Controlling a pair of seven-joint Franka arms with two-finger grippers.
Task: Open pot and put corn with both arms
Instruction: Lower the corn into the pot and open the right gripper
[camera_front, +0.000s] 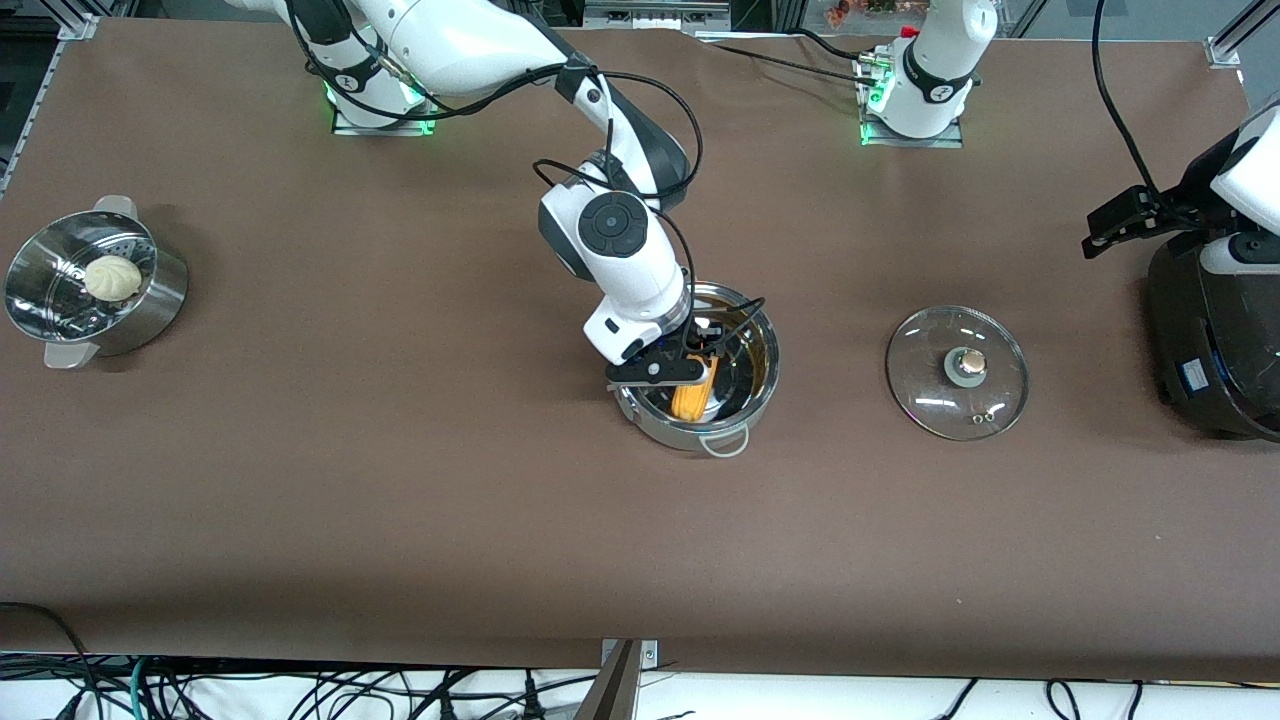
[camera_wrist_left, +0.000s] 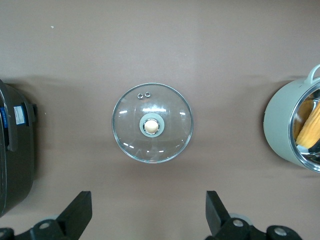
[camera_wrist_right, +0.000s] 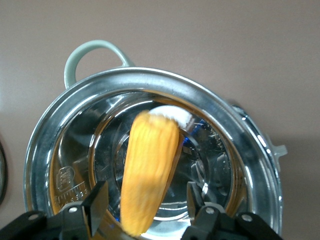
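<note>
- Two arms over a brown table (camera_front: 400, 500); right arm reaches from its base down into the pot, left arm is pulled off toward its own end of the table and waits.
- Pot (camera_front: 752, 385): round shiny steel, lid off, near the table's middle, loop handle on the rim side nearest the front camera. Also seen in the left wrist view (camera_wrist_left: 280, 130) and the right wrist view (camera_wrist_right: 150, 85).
- Corn (camera_front: 692, 396): yellow cob inside the pot, tilted, its lower end down in the bowl. Right wrist view shows it (camera_wrist_right: 149, 172) between the fingers with a gap on both sides; whether it touches the pot bottom, cannot tell.
- Right gripper (camera_front: 690, 372): in the pot's mouth, over the corn; fingers (camera_wrist_right: 98, 205) spread apart, not clamped on the cob.
- Left gripper (camera_wrist_left: 148, 212): up in the air over bare table just beside the lid, jaws spread wide, holding nothing. Hard to make out in the front view.
- Lid (camera_front: 957, 372): glass, knob up, flat on the table, well apart from the pot toward the left arm's end; also (camera_wrist_left: 152, 123).
- Black cooker (camera_front: 1215, 340): at the left arm's end of the table.
- Steamer pot (camera_front: 150, 300) with a white bun (camera_front: 112, 277) in it: at the right arm's end.
</note>
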